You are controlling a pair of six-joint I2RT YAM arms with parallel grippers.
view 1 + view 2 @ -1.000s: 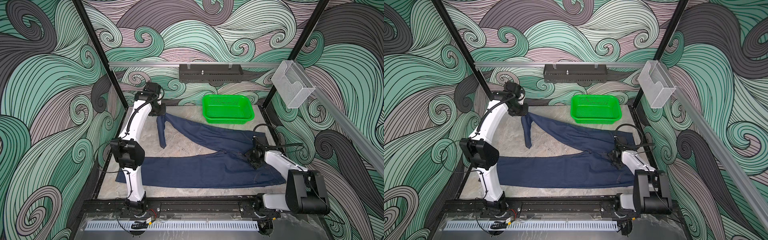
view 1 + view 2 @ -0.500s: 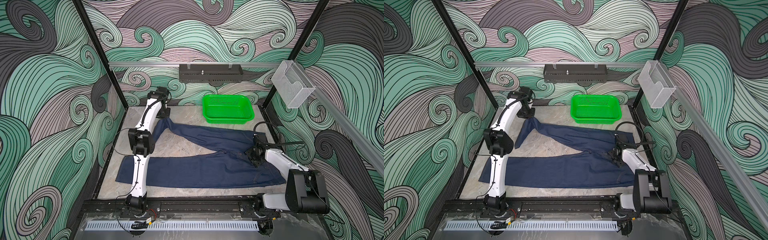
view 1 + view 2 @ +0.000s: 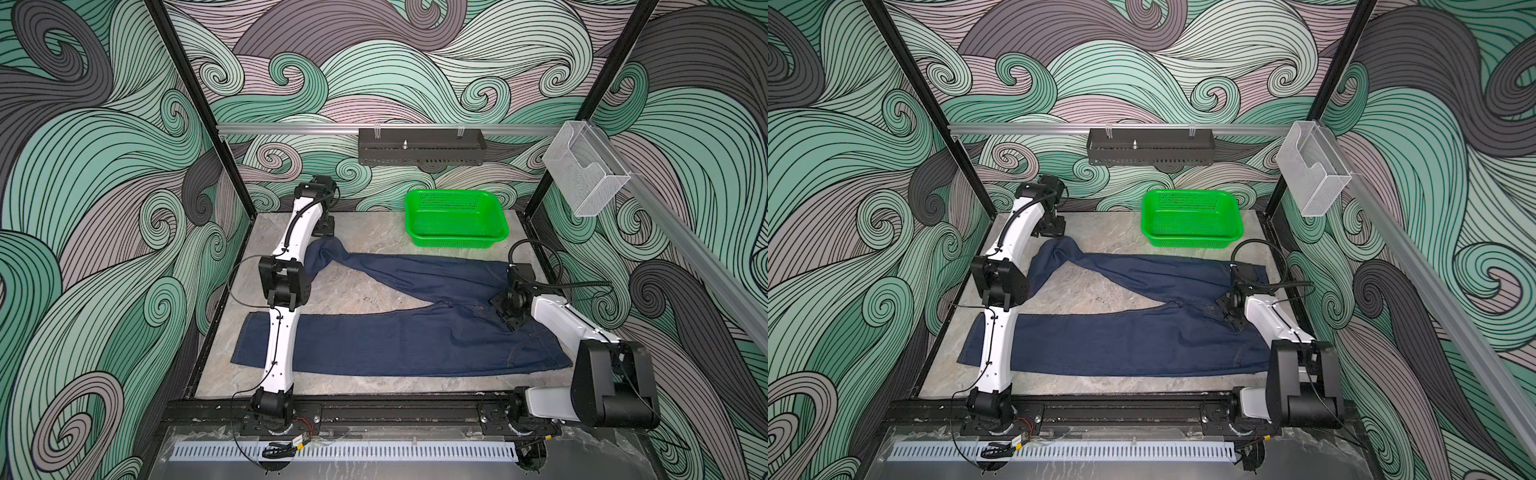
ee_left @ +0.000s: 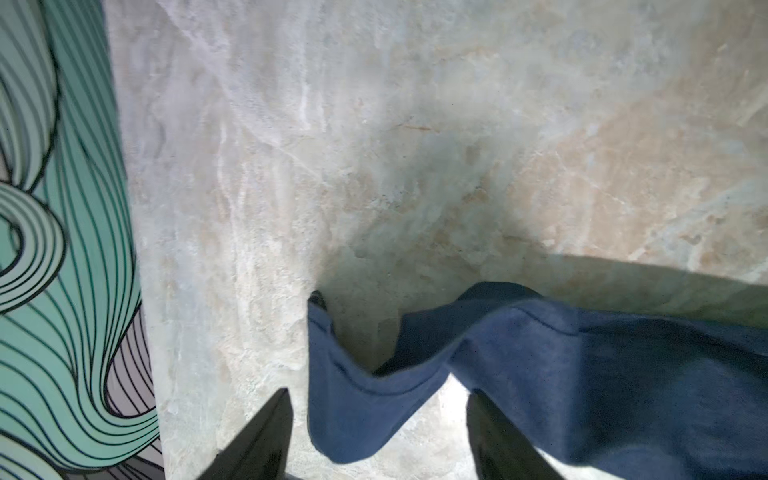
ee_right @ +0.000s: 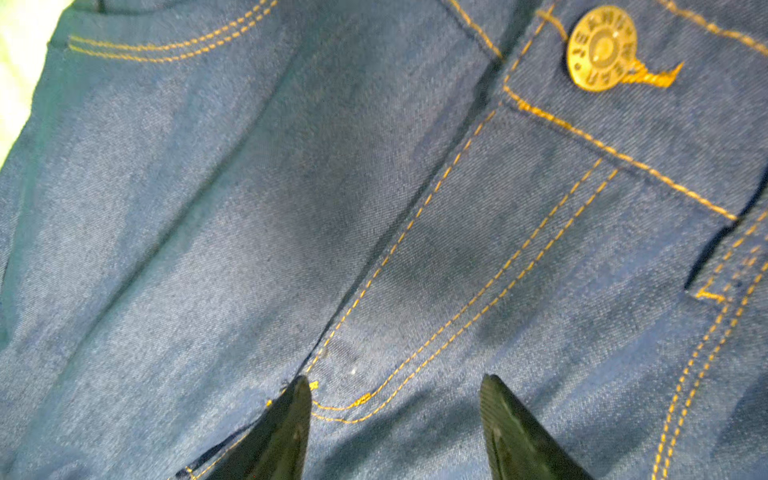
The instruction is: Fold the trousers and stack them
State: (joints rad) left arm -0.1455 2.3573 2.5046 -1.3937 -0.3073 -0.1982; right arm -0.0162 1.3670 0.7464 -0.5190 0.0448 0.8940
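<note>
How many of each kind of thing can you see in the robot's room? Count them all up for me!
Jeans: 1
Green basket: 1
Robot arms: 2
Clear box: 1
Black shelf: 1
Total: 6

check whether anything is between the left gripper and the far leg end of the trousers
Nothing visible. The left gripper hangs open right at the trousers: the leg's hem shows between its fingers, with only bare table around. The green basket stands apart.
</note>
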